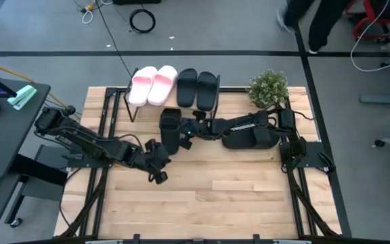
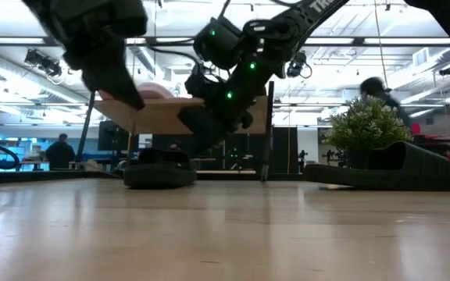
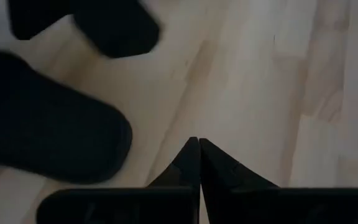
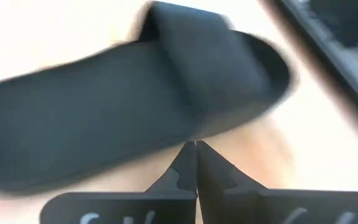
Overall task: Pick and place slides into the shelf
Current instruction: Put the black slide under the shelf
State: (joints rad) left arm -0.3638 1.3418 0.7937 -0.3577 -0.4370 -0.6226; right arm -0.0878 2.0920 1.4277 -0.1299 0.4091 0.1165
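Observation:
On the shelf [image 2: 158,117] at the table's far edge lie two pale pink slides [image 1: 152,85] and two black slides [image 1: 197,88]. A black slide [image 1: 170,129] rests sole down on the table in front of the shelf, also in the low view [image 2: 160,168]. My right gripper [image 1: 184,139] hangs shut just above this slide's right side without touching it; its wrist view shows the slide [image 4: 135,99] beyond the shut fingertips [image 4: 194,146]. My left gripper [image 3: 199,142] is shut over bare wood, near and left of that slide. Another black slide [image 1: 249,139] lies under my right arm.
A small potted plant [image 1: 268,88] stands at the far right of the table, beside the shelf. Bare wood lies across the table's near half [image 1: 222,196]. People move about in the room behind the table.

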